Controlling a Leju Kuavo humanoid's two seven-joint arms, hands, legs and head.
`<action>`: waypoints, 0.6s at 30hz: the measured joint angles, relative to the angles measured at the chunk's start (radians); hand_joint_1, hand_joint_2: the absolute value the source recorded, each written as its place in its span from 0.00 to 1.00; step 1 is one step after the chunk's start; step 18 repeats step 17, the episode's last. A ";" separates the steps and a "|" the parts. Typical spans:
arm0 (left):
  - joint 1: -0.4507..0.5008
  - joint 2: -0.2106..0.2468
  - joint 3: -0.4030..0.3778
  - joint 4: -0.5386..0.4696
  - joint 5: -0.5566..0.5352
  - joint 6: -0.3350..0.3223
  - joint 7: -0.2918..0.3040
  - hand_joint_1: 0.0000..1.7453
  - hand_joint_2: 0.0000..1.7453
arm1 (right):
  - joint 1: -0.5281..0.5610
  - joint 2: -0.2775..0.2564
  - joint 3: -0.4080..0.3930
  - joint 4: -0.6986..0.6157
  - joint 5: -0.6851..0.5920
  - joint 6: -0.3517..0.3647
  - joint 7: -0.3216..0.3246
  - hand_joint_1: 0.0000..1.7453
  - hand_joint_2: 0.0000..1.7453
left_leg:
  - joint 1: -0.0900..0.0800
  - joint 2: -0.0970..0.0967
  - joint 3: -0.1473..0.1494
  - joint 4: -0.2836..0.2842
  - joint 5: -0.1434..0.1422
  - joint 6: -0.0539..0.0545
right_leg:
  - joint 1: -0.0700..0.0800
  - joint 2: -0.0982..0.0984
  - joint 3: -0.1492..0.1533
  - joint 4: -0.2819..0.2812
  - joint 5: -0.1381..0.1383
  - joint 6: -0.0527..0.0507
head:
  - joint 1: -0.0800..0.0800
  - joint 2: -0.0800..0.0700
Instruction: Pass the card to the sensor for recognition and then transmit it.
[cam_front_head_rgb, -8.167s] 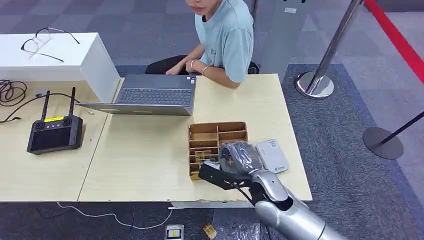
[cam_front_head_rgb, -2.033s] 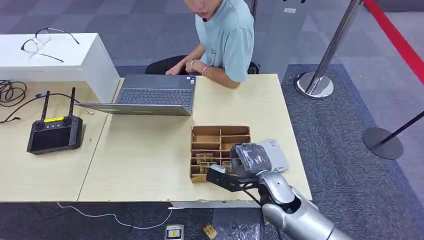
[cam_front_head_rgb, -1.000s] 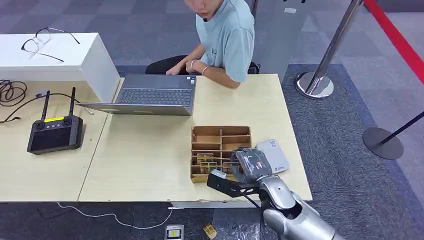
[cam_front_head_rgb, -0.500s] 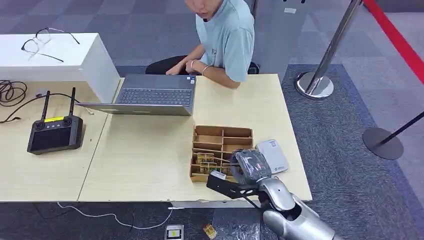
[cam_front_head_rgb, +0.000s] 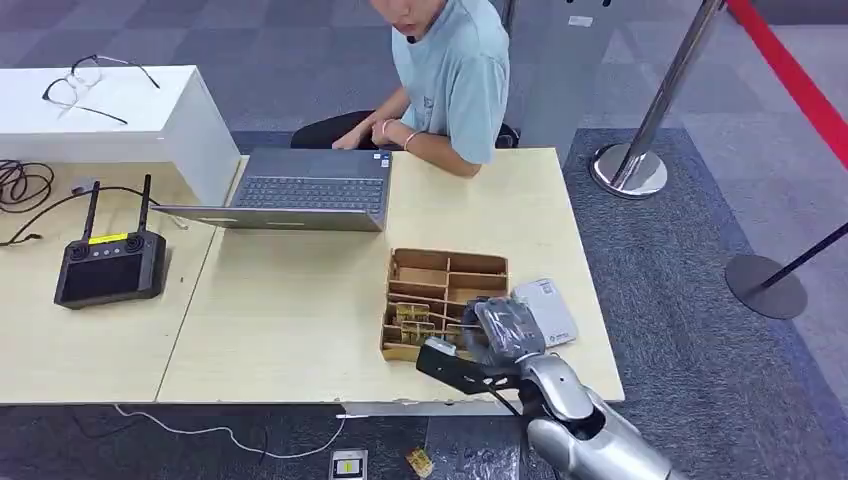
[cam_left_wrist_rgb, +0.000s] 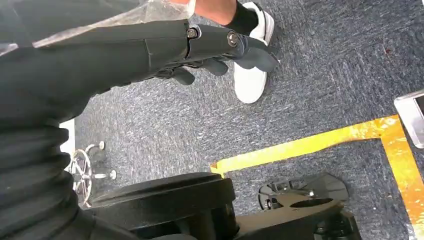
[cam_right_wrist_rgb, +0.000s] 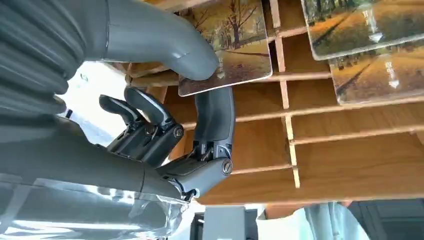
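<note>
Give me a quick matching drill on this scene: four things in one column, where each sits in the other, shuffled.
Things:
1. card
2. laptop
3. card reader
4. glasses

Places:
A. on the white box at the far left
B. flat on the table just right of the wooden organizer
C. pinched in the right robot hand over the organizer's slots
D. open in front of the seated person

Pairs: 1-C, 2-D, 3-B, 4-A
</note>
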 joint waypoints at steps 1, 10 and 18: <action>0.000 0.000 0.000 0.000 0.000 0.000 0.000 0.00 1.00 | -0.007 0.000 -0.004 -0.007 -0.002 0.000 0.000 1.00 1.00 | 0.000 0.000 0.000 0.000 0.000 0.000 | 0.000 0.000 0.000 0.000 0.000 0.000 | 0.000 0.000; 0.000 0.000 0.000 0.000 -0.004 0.000 -0.007 0.00 1.00 | -0.098 0.003 -0.018 -0.060 -0.007 -0.001 0.012 1.00 1.00 | 0.000 0.000 0.000 0.000 0.000 0.000 | 0.000 0.000 0.000 0.000 0.000 0.000 | 0.000 0.000; 0.000 0.000 0.000 0.000 -0.008 0.000 -0.013 0.00 1.00 | -0.157 0.020 -0.019 -0.078 -0.022 -0.007 0.010 1.00 1.00 | 0.000 0.000 0.000 0.000 0.000 0.000 | 0.000 0.000 -0.001 0.000 0.000 0.000 | 0.000 0.000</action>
